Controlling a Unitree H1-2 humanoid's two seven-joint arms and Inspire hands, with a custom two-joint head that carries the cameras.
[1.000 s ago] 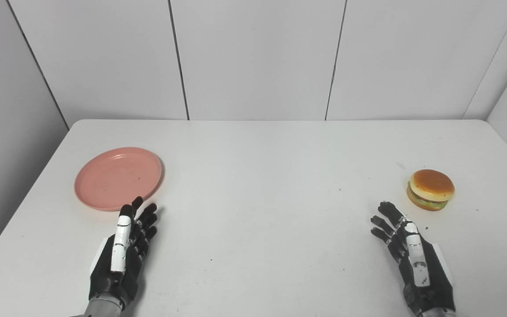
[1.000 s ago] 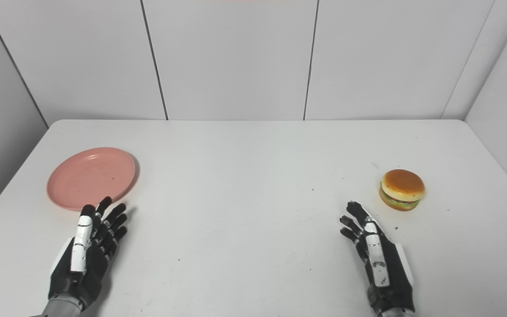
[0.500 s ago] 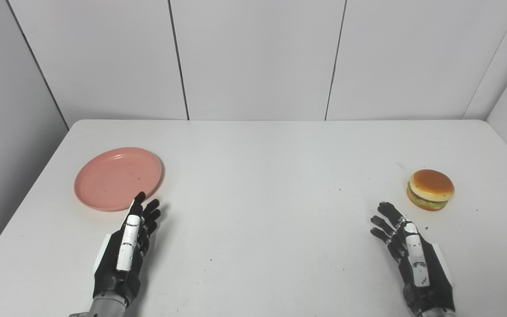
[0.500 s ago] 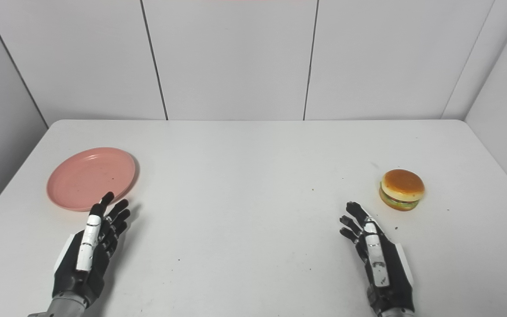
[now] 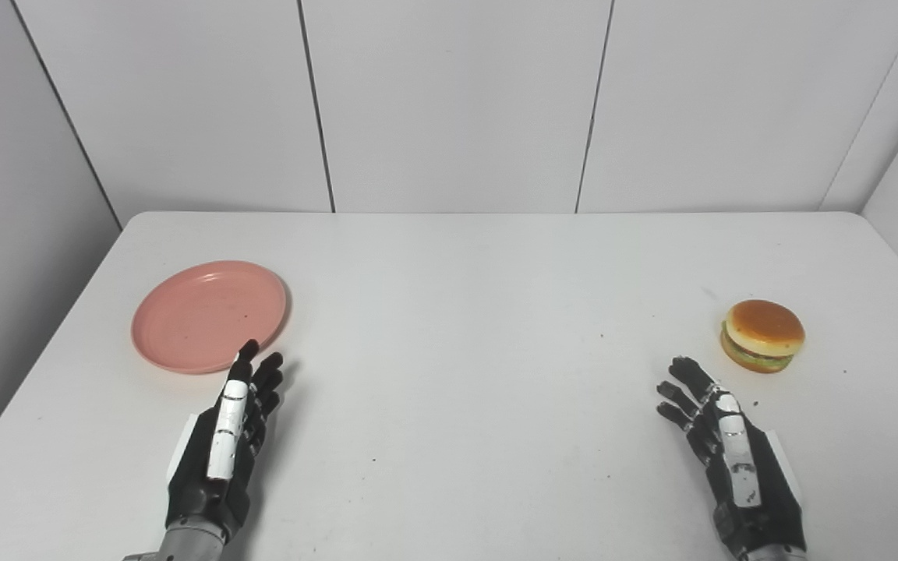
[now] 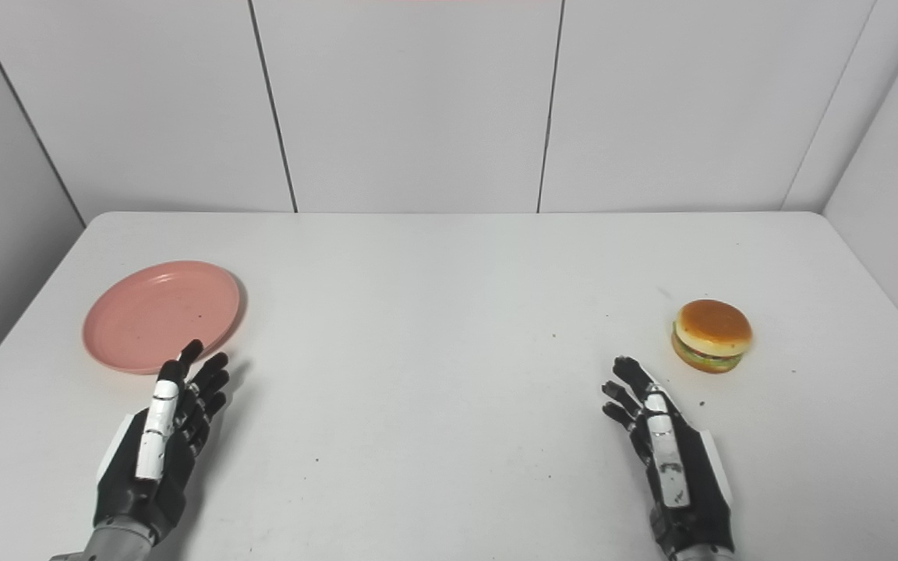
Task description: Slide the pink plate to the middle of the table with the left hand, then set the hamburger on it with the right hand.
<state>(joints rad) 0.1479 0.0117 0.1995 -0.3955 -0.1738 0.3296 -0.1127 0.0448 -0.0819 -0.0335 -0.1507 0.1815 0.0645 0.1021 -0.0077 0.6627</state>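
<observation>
Left robot hand (image 5: 223,436) – empty, fingers apart – reaches the pink plate (image 5: 210,315) rim; right robot hand (image 5: 733,460) likewise empty near the hamburger (image 5: 762,335).

Bare table (image 5: 480,327) between pink plate (image 5: 199,315) and hamburger (image 5: 762,335)

Surface: white table (image 5: 464,312) with rounded far corners, set against pale wall panels | On it, left side: a pink plate (image 5: 209,315), lying flat | On it, right side: a hamburger (image 5: 762,335), upright, well apart from the plate | Middle: scattered dark specks
</observation>
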